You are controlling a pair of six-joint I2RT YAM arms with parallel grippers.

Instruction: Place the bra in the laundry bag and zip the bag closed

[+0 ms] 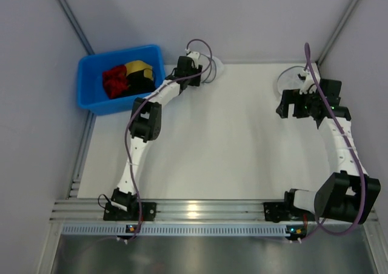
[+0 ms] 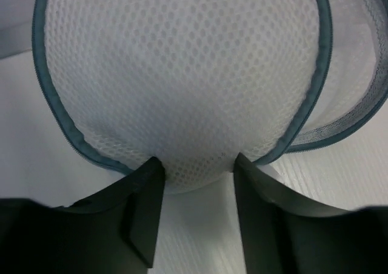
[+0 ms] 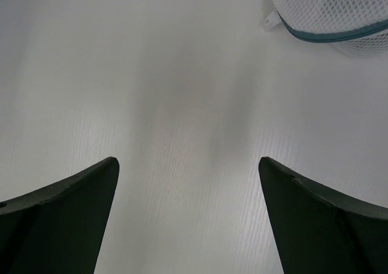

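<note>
The red bra (image 1: 114, 82) lies in the blue bin (image 1: 91, 104) at the back left. The laundry bag (image 1: 217, 68), white mesh with a thin dark zipper rim, lies at the back of the table. In the left wrist view it (image 2: 182, 74) fills the frame as a dome, with its second half (image 2: 357, 98) to the right. My left gripper (image 1: 206, 68) (image 2: 194, 165) is open, and its fingertips (image 2: 151, 171) touch the bag's near edge, with mesh bulging between them. My right gripper (image 1: 288, 107) (image 3: 188, 165) is open wide and empty above bare table.
A yellow garment (image 1: 138, 66) and a black garment (image 1: 144, 77) lie beside the bra in the bin. A second round white mesh bag (image 1: 291, 80) lies at the back right beside my right gripper; a mesh bag with a teal rim (image 3: 333, 13) shows in the right wrist view.
</note>
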